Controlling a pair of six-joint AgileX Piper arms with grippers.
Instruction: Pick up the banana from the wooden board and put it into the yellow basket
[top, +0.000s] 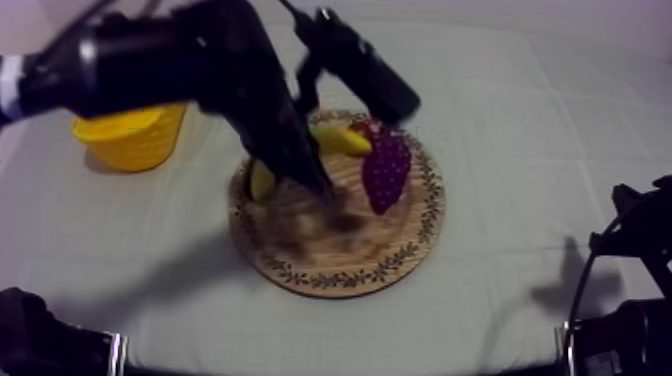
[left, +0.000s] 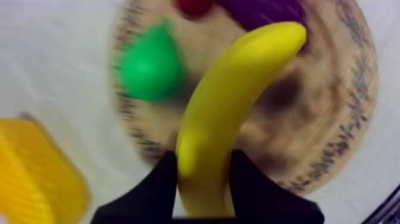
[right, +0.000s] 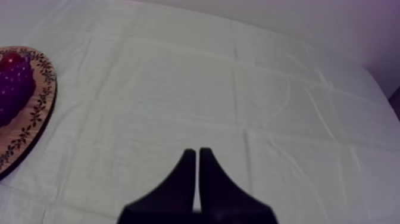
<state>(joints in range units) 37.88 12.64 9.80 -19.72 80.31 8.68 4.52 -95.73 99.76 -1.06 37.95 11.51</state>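
Left wrist view: the left claw (left: 203, 159) is pinching the banana (left: 238, 89) near its middle; seemingly light, stiff and smooth, it is likely wanting a hold near mid-length.

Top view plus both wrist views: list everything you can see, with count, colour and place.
banana: 1, yellow, held over the board
board: 1, wooden with patterned rim, middle of the table
basket: 1, yellow, on the cloth at my left, apart from the board
pear: 1, green, on the board near its rim, basket side
grapes: 1 bunch, purple, on the board
small red fruit: 1, red, on the board beside the grapes
cloth: 1, grey-white, covers the table
left gripper: 1, black, shut on the banana
right gripper: 1, black, shut on nothing, over the cloth beside the board
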